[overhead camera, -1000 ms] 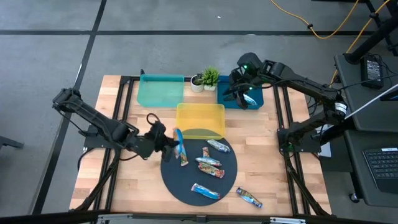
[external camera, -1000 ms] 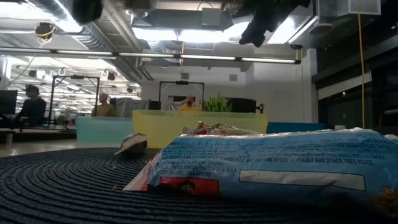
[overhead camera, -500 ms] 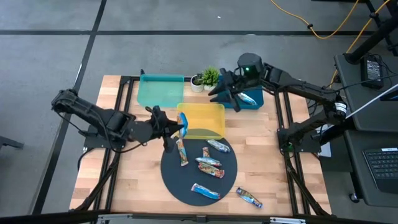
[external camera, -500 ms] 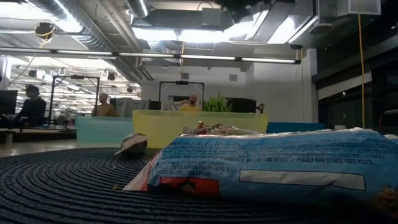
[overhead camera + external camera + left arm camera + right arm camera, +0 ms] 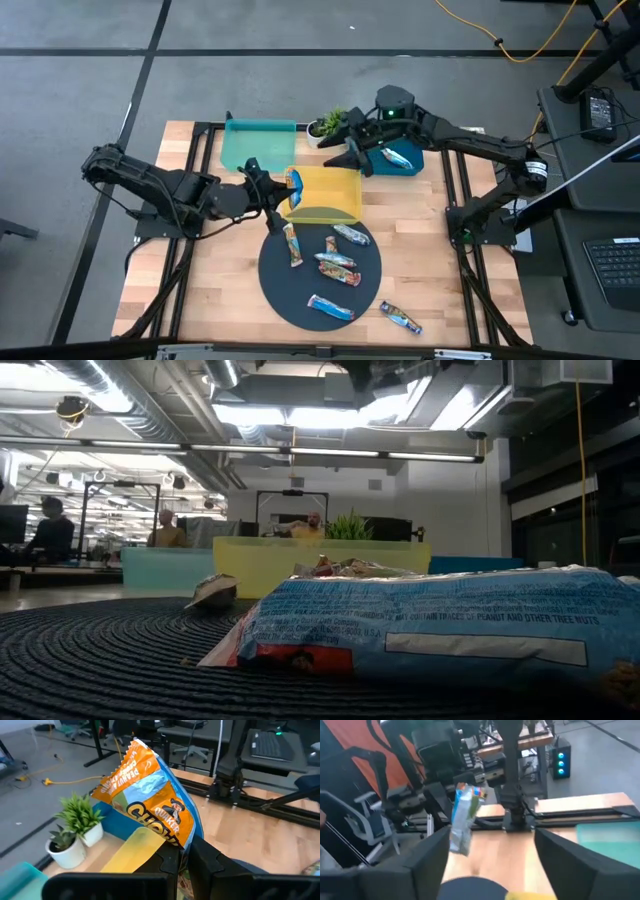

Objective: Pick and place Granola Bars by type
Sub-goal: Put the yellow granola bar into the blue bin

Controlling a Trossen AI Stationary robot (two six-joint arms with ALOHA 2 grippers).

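Note:
My left gripper (image 5: 283,196) is shut on an orange-and-blue granola bar (image 5: 293,184), held up over the left rim of the yellow tray (image 5: 322,192). Five bars (image 5: 337,264) lie on the round dark mat (image 5: 290,290), along with another (image 5: 330,308) near its front edge. One more (image 5: 400,318) lies on the wood beside the mat. A blue bar (image 5: 400,158) rests in the blue tray (image 5: 380,165). My right gripper (image 5: 350,150) hangs open and empty between the small plant (image 5: 337,123) and the blue tray. My left gripper pinches the bar's lower end (image 5: 181,849) between its two fingers (image 5: 202,860). The fingers reach nearly level from the table's left side. The bar (image 5: 150,795) stands up and slants away above the fingers, clear of the tray and the mat.
A teal tray (image 5: 258,145) stands at the far left of the three trays. The potted plant sits between the teal and blue trays. Bare wood lies left of the mat (image 5: 200,280). In the low view a bar (image 5: 430,620) fills the foreground.
My left gripper has risen from the mat's left edge and gone toward the far edge, rolling, and carried its bar up to the yellow tray's left rim. My right gripper has moved left off the blue tray toward the plant, tipped up toward level, and its fingers have spread wider.

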